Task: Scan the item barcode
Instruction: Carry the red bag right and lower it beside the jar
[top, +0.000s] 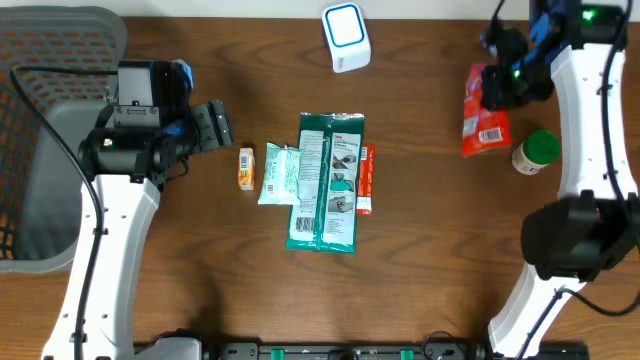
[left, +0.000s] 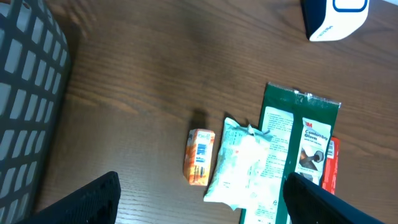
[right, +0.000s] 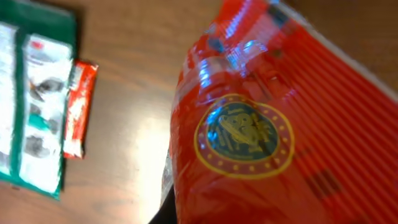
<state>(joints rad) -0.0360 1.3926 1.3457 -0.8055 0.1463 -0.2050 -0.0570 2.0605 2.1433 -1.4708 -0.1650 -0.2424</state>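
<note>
The right gripper (top: 498, 88) is clamped tight on the red packet (top: 484, 118) at the table's far right. It sits just beside a green-lidded jar (top: 537, 152) and well apart from the white scanner (top: 346, 38). It's a glossy, crinkled red pouch, and from above I only catch white print at its lower end. The right wrist camera fills with it: a round gold-and-blue seal (right: 245, 137), fine stripes, and what may be a barcode (right: 323, 183), too blurred to be sure. The left gripper (top: 214, 126) hangs empty, fingers spread wide, near a small orange box (top: 246, 167). Its wrist view reads "Glove" on the green glove pack (left: 292, 155), lettering the overhead leaves illegible.
</note>
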